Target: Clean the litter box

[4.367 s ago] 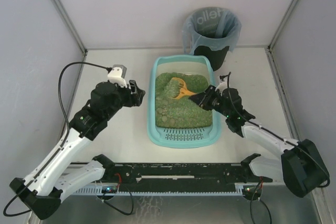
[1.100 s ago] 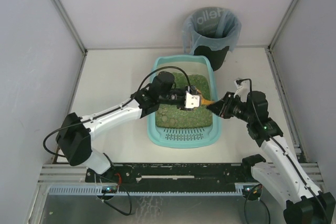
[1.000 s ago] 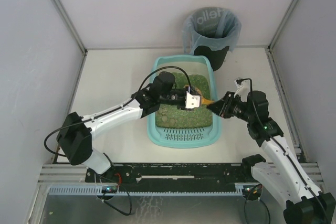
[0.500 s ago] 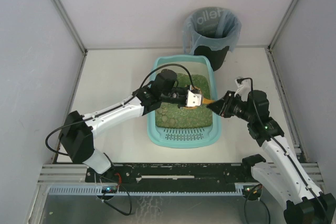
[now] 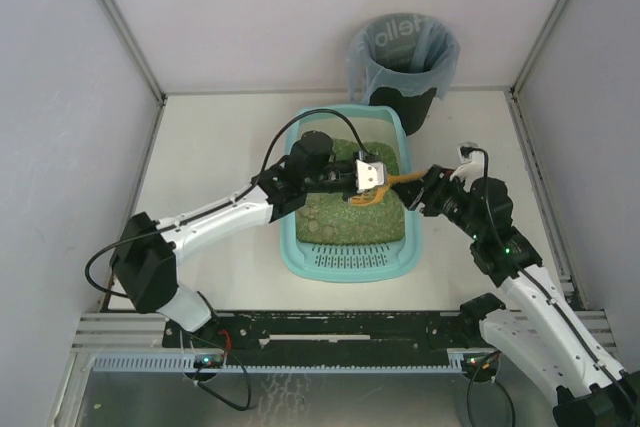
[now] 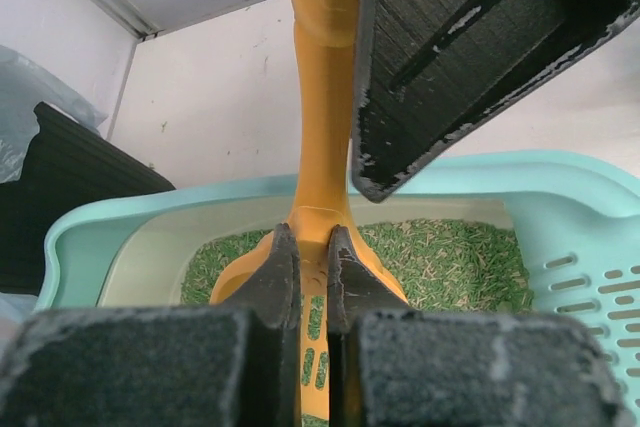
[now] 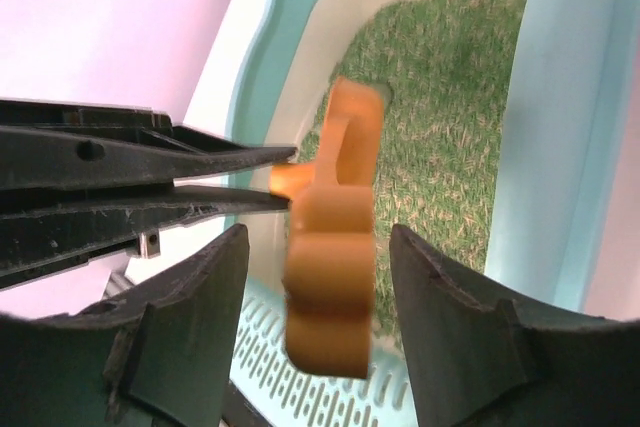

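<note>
The light-teal litter box (image 5: 292, 247) holds green litter (image 5: 350, 222), with its slotted grille at the near end. An orange slotted scoop (image 5: 385, 190) hangs over the litter. My left gripper (image 5: 372, 179) is shut on the scoop (image 6: 322, 97) at its neck; in the left wrist view the left gripper (image 6: 312, 242) pinches it between both pads. My right gripper (image 5: 418, 192) stands open around the handle end (image 7: 335, 267), with a gap on each side between the handle and the right gripper (image 7: 318, 237). The left fingers (image 7: 150, 162) reach in from the left.
A round black bin (image 5: 403, 57) with a grey-blue bag liner stands behind the box at the back wall. Grey walls close the table on the left, back and right. The box's right wall (image 7: 545, 147) rises close beside my right gripper.
My left gripper moved to the right and closed on the scoop. My right gripper, shut on the handle before, has opened and let go.
</note>
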